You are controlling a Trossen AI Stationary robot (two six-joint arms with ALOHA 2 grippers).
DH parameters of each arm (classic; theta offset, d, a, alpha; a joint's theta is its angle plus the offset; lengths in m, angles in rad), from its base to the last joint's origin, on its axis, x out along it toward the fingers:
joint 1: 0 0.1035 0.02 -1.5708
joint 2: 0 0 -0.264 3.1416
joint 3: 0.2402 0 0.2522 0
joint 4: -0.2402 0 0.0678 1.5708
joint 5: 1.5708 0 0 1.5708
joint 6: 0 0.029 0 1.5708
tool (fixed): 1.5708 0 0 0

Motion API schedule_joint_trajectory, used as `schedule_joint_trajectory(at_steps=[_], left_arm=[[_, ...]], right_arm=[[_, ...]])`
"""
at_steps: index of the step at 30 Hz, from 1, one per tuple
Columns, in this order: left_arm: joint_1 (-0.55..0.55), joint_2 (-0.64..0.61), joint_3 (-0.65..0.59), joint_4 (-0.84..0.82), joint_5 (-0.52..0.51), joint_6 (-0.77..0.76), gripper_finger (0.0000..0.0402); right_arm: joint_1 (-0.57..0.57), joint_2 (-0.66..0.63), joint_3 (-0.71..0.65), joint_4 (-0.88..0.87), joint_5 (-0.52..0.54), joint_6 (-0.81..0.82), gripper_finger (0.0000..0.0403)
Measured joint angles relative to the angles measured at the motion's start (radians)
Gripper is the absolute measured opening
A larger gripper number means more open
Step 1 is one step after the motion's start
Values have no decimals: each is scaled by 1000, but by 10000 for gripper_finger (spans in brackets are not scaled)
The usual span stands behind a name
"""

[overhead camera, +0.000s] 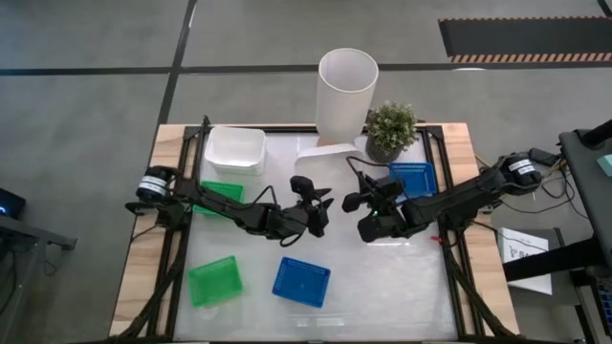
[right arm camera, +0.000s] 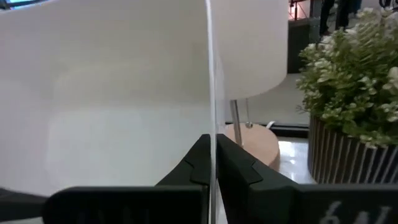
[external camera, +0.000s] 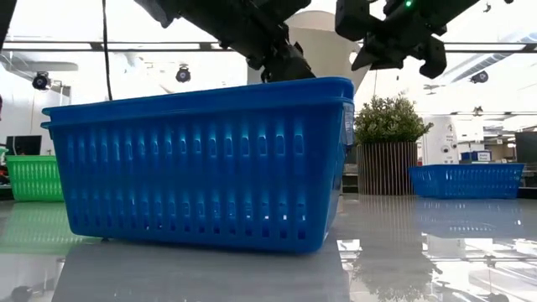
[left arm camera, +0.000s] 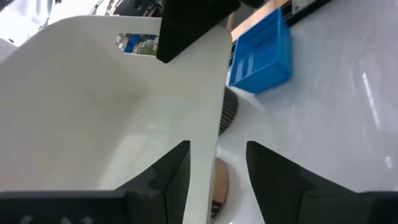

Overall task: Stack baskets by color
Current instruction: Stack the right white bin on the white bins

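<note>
My two grippers meet over the middle of the table at a white basket (overhead camera: 325, 149), which is turned on edge. My right gripper (right arm camera: 214, 140) is shut on it. My left gripper (left arm camera: 217, 149) is open, and a side wall of the basket (left arm camera: 205, 143) stands between its fingers. A second white basket (overhead camera: 234, 150) sits at the far left. Blue baskets rest at the near middle (overhead camera: 301, 281) and the far right (overhead camera: 413, 179). Green ones lie near left (overhead camera: 214, 280) and under my left arm (overhead camera: 220, 194). My right gripper pinches a thin wall of the white basket (right arm camera: 211, 112) between its two fingers, seen edge-on. The fingers lie about level and point toward the far edge. My left gripper straddles another wall close to one finger (left arm camera: 177, 168); I cannot tell whether it touches.
A tall white cylinder lamp (overhead camera: 346, 91) and a potted plant (overhead camera: 390, 132) stand at the far edge just beyond the grippers. In the low view the near blue basket (external camera: 201, 159) fills the foreground. Bare table lies at the near right.
</note>
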State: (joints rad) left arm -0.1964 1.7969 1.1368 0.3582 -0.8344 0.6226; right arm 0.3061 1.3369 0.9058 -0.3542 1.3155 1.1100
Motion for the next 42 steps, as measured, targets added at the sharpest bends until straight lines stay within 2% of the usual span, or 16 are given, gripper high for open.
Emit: schedule_joint_trajectory(at_steps=[7, 10, 17, 23, 28, 38, 42], left_arm=[[6, 0, -14, -11, -49, 24, 133], [7, 1, -30, -10, -64, 45, 107], [6, 1, -44, -11, -64, 46, 11], [6, 1, -43, -14, -49, 42, 2], [5, 1, -43, -14, -35, 33, 1], [-15, 1, -43, -17, -33, 10, 0], [-26, -16, -38, -105, -3, -57, 0]], right_arm=[[3, 32, 0, 94, -7, -56, 9], [3, 32, 0, 104, -10, -74, 9], [3, 32, 0, 103, -15, -90, 9], [4, 32, 1, 105, -23, -106, 15], [4, 32, 2, 107, -34, -116, 57], [8, 3, 2, 99, -41, -203, 173], [21, -36, 2, 98, -41, -261, 206]])
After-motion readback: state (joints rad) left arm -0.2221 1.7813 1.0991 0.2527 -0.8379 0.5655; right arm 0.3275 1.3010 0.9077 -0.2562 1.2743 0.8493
